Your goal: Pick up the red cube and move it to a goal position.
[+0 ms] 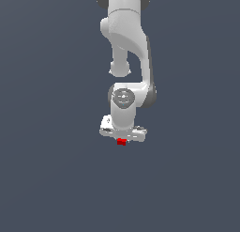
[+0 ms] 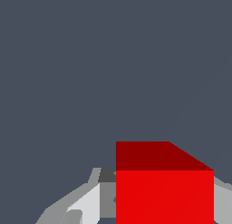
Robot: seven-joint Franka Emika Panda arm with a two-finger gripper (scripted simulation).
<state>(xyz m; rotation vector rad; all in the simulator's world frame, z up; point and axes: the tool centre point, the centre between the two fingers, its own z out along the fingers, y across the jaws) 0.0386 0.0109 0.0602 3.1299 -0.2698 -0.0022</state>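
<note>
Pincer clamped on red cube – the fingers flank it in wrist view. Carry step, I'd say; next: move to goal w/o slipping – goal not visible.

A plain dark grey-blue surface fills the whole frame, edge to edge; whether anything rests on it is unclear.

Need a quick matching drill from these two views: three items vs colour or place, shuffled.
Column 1:
1. red cube
2. end effector
3. arm

Column 2:
A. white, reaches down from the top edge of the exterior view
B. bright red, fills the wrist view's near field
C. white and grey, directly above the cube

Pairs: 1-B, 2-C, 3-A
</note>
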